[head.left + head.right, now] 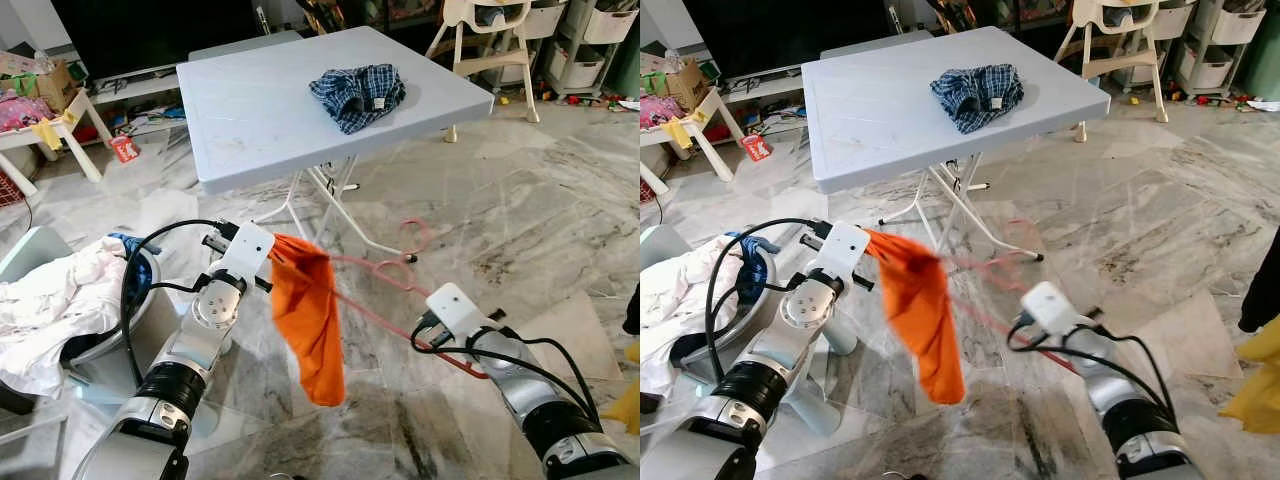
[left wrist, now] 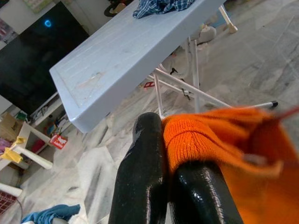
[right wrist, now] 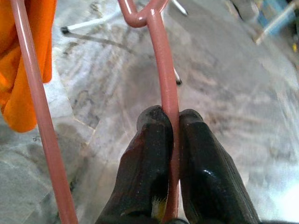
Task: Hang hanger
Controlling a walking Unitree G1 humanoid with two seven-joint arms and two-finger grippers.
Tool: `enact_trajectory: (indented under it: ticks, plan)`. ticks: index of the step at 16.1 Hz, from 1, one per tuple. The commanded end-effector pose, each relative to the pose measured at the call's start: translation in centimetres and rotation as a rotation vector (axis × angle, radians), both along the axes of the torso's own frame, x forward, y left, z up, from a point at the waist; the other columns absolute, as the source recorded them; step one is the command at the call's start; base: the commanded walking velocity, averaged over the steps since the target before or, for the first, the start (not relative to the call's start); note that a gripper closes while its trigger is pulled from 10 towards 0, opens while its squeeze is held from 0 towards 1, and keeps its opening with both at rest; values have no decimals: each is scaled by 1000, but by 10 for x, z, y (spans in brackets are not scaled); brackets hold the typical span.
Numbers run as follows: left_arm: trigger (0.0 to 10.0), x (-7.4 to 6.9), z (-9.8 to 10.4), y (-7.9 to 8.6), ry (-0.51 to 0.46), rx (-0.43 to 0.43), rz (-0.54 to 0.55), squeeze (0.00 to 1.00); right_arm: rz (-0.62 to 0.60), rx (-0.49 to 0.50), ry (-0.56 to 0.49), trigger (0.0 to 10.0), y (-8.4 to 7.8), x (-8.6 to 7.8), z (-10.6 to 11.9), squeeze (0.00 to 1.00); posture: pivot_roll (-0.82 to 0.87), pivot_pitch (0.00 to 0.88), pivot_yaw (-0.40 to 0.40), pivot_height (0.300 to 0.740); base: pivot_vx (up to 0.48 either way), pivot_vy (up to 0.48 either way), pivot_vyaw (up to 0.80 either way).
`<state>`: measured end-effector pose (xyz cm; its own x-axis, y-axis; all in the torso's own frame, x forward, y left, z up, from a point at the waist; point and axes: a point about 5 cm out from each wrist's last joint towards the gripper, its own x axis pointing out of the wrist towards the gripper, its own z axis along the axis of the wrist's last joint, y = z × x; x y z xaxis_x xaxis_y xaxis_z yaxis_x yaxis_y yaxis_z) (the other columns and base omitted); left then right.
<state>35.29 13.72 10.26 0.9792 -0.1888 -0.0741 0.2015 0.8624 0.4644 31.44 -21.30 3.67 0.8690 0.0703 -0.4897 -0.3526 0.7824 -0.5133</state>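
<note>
A pink plastic hanger [image 1: 395, 270] hangs in the air between my arms, its hook [image 1: 413, 236] toward the table legs. My right gripper [image 3: 174, 122] is shut on one bar of the hanger [image 3: 163, 74]. An orange knitted garment [image 1: 310, 315] droops from the hanger's other end. My left gripper [image 2: 164, 135] is shut on the garment's top edge [image 2: 201, 135], in front of the table's near corner. The garment's lower part dangles freely above the floor.
A pale blue folding table [image 1: 260, 110] stands ahead with a blue checked garment [image 1: 358, 93] on it; its white legs [image 1: 330, 195] are just behind the hanger. A basket of laundry [image 1: 60, 300] sits at the left. Marble floor lies to the right.
</note>
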Motion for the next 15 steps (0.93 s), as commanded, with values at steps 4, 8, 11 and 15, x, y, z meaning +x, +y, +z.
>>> enact_trajectory:
  ticks: [4,8,11,15]
  plan:
    - [10000,-7,-9,6,16,30,46,0,-239,155,-94,10000,-16,14,18,0,-117,0,150,740,0,0,0]
    - [10000,-8,-22,20,76,64,134,0,-184,189,-98,10000,-14,14,21,0,-121,0,149,740,0,0,0]
    - [10000,-10,-27,22,102,71,157,0,-184,207,-68,10000,-21,10,18,0,-126,0,148,740,0,0,0]
    - [10000,-10,-32,21,132,77,157,0,72,205,98,10000,-17,-13,4,0,-137,0,156,740,0,0,0]
